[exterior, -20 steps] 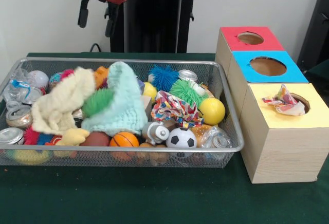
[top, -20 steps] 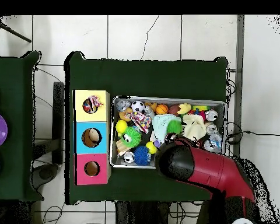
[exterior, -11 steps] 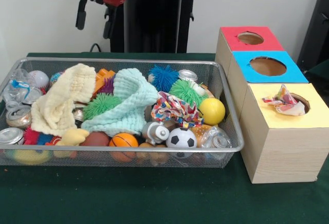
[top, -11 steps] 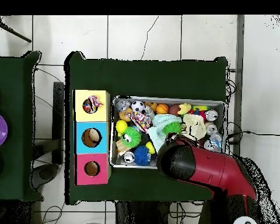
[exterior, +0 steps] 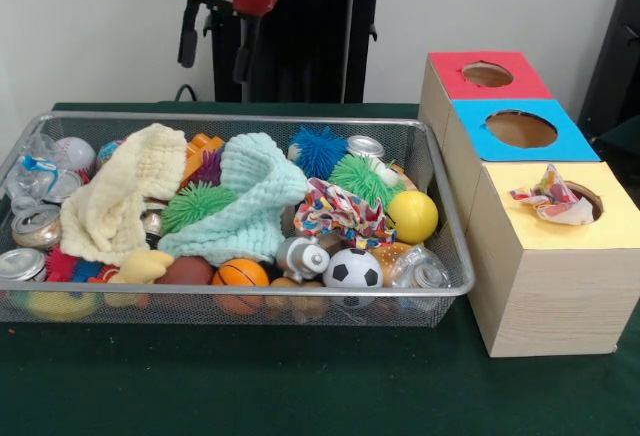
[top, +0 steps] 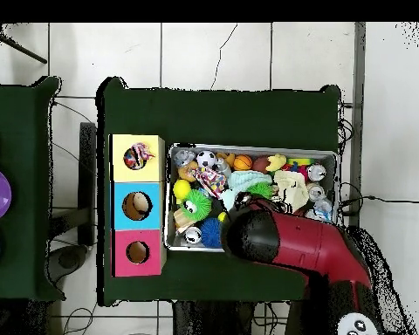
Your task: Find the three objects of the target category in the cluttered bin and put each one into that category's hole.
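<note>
On a dark green surface (exterior: 300, 386) sits a wire mesh bin (exterior: 455, 256) crowded with toys, cans and cloths. At its left end lie crushed drink cans (exterior: 35, 224) and a cream knitted cloth (exterior: 115, 201). Beside that cloth, a mint green knitted cloth (exterior: 250, 196) drapes over a green spiky ball (exterior: 195, 204). High above the bin's rear rim hangs the end effector (exterior: 214, 44), its two dark fingers apart and holding nothing, well clear of the clutter.

Toward the bin's middle rests a patterned, multicoloured cloth (exterior: 340, 214), with a basketball (exterior: 242, 274) and a soccer ball (exterior: 352, 268) against the front wall. A yellow ball (exterior: 412, 216) lies at the right end.

Right of the bin stands a row of three boxes, each with a round hole: red-topped box (exterior: 487, 74) farthest, blue-topped box (exterior: 520, 128) in the middle, yellow-topped box (exterior: 560, 206) nearest. A similar patterned cloth (exterior: 548, 199) already sits crumpled in the yellow box's hole, only partly pushed in.

Cloths therefore seem to be the target category, with three still in the bin. To do the next pick well, the end effector should probably descend on a raised fold of one cloth, away from the balls beneath, and lift high enough that trailing fabric clears the bin's rim.
</note>
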